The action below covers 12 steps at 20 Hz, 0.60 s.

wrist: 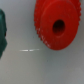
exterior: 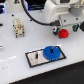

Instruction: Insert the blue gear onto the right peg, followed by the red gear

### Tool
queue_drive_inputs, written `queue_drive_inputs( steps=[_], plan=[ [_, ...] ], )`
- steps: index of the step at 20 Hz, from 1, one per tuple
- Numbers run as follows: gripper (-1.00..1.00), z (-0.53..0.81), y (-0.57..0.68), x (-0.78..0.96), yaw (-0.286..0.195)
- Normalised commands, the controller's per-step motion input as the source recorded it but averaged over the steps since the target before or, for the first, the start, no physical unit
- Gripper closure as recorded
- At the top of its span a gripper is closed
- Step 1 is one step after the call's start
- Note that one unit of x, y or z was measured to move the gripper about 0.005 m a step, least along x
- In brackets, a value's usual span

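Observation:
In the exterior view the blue gear (exterior: 50, 52) lies flat on the right half of the grey black-edged plate (exterior: 34, 61). It covers the spot of the right peg, which shows through its centre hole. The left peg (exterior: 36, 55) stands bare. The red gear (exterior: 63, 34) lies on the white table behind the plate, just below my gripper (exterior: 65, 30). The dark fingers stand apart on either side of it, open and holding nothing. In the wrist view the red gear (wrist: 57, 25) fills one corner, its centre hole visible. One finger shows there.
A cream block with dark parts (exterior: 18, 27) stands at the exterior view's left. A black cable (exterior: 31, 17) hangs from the arm. A dark green finger (wrist: 2, 32) sits at the wrist view's edge. The table's front edge (exterior: 60, 75) runs close in front of the plate.

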Motion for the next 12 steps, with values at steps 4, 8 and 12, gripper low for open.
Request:
queue_drive_inputs(
  steps=[4, 8, 12],
  plan=[
    [1.0, -0.24, -0.08, -0.12, 0.0],
    [1.0, -0.12, 0.0, -0.21, 0.0],
    [1.0, -0.08, 0.0, -0.21, 0.0]
  ],
)
